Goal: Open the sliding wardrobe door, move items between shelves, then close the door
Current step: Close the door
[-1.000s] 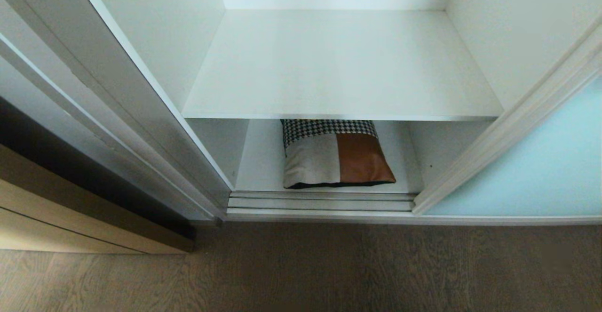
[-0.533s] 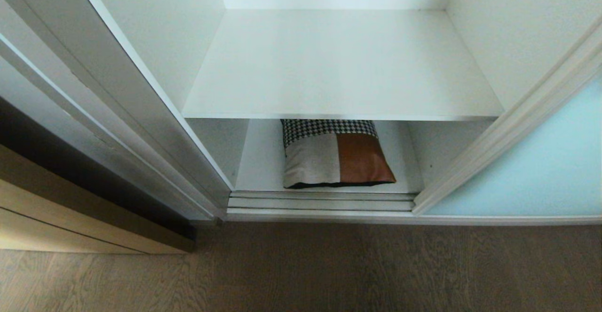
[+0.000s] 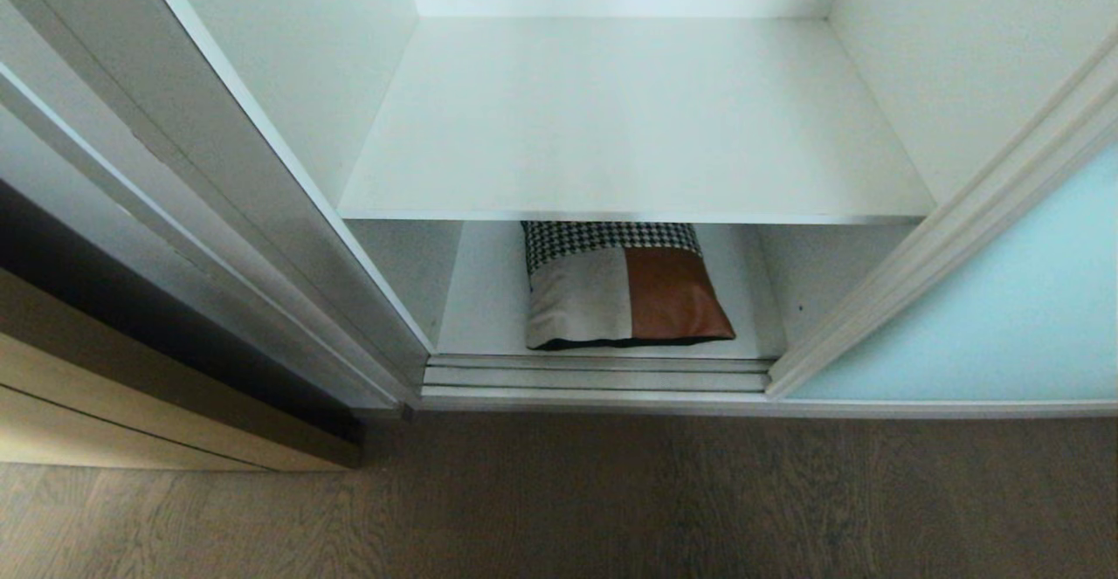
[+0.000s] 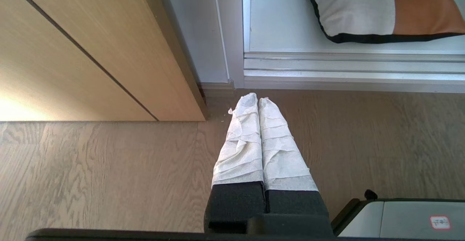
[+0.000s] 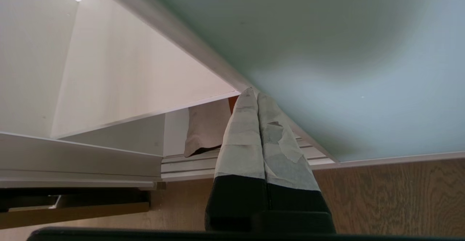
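Sliding wardrobe door [image 3: 987, 317] is seen slid aside at 3 o'clock w/ cushion [image 3: 624, 295] on lower shelf [image 3: 489, 299], upper shelf [image 3: 629, 125] unfilled, both grippers pressed together, left gripper [image 4: 258, 98], right gripper [image 5: 253, 92].

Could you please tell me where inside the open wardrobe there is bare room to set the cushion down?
The broad white upper shelf is bare from side wall to side wall. On the lower white shelf, the patchwork houndstooth, cream and rust cushion fills the middle; only narrow strips remain beside it, the right one by the frosted aqua sliding door.
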Controlling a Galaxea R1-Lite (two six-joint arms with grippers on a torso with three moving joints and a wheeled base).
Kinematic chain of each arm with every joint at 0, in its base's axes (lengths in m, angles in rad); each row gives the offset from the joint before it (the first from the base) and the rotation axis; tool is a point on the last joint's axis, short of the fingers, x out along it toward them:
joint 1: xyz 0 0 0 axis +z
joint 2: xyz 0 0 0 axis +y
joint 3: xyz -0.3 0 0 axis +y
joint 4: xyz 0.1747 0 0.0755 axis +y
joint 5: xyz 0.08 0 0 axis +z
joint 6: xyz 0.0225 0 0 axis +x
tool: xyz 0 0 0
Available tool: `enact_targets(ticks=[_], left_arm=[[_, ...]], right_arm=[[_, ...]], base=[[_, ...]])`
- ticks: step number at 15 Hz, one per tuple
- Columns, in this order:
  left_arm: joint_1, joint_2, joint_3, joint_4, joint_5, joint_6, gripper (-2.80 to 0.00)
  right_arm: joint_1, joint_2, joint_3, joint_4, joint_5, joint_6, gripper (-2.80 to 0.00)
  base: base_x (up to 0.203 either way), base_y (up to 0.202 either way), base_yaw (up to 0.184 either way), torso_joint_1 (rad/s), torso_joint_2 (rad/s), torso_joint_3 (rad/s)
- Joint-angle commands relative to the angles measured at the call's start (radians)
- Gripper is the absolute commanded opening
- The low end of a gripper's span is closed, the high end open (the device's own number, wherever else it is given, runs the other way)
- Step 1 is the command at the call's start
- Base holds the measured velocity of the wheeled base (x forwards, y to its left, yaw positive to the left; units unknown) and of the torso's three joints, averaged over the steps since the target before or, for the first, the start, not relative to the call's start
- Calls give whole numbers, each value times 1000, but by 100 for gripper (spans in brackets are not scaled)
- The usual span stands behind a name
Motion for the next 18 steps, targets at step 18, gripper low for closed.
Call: enact_targets(ticks=[18], left_arm=[[0, 2, 2, 0, 0, 0, -280]], right_arm=[[180, 86, -13, -61, -95, -1, -280]], base=[[0, 0, 0, 0, 0, 0]])
